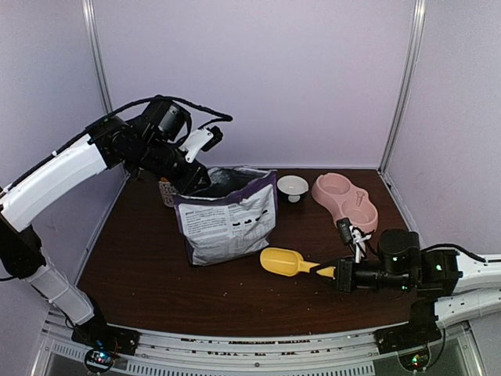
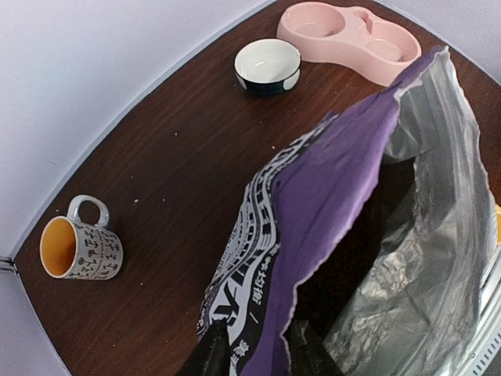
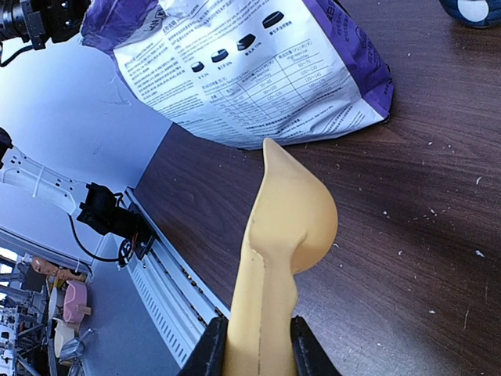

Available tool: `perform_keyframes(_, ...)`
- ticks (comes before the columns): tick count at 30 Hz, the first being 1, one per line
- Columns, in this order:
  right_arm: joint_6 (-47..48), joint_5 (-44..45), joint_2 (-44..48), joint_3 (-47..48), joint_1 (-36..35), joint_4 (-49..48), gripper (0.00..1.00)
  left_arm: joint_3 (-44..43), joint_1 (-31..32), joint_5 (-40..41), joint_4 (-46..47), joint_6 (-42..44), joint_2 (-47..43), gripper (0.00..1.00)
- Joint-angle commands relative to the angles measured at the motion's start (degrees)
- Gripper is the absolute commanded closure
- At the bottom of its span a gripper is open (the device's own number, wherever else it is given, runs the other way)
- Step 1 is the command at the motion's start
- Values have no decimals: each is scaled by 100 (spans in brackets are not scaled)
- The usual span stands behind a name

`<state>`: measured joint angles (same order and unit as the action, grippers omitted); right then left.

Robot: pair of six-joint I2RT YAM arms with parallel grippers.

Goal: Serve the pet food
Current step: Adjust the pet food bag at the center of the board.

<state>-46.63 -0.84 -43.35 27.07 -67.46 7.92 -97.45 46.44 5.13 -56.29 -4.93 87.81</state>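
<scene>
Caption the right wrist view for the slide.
Right gripper holds the yellow scoop by its handle, bowl pointing toward the purple food bag on the dark table.

A dark brown wood-grain table (image 1: 141,274) fills the middle of the top view. It is enclosed on three sides by plain pale lilac panels: a back wall (image 1: 250,78) at 12 o'clock, a left wall (image 1: 39,86) at 9 o'clock and a right wall (image 1: 462,117) at 3 o'clock. Slim silver metal posts (image 1: 95,55) stand at the two back corners where the panels meet. At 6 o'clock a ribbed grey metal rail (image 1: 258,350) runs along the table's near edge. The light is soft and even, leaving a faint sheen on the wood. In the right wrist view a grey floor (image 3: 117,337) lies beyond the rail, with blurred clutter (image 3: 47,301) at 8 o'clock.
</scene>
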Motion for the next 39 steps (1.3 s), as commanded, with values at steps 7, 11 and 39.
perform_keyframes(7,288,378,363,380,27,660,100,1286,-30,-612,1504,411,-714,100)
perform_keyframes(11,510,516,663,625,26,1091,100,1859,-29,-1140,2149,591,-1114,100)
perform_keyframes(39,1831,-1,-626,3402,-372,2097,100,2679,497,-1474,2821,721,-1299,100)
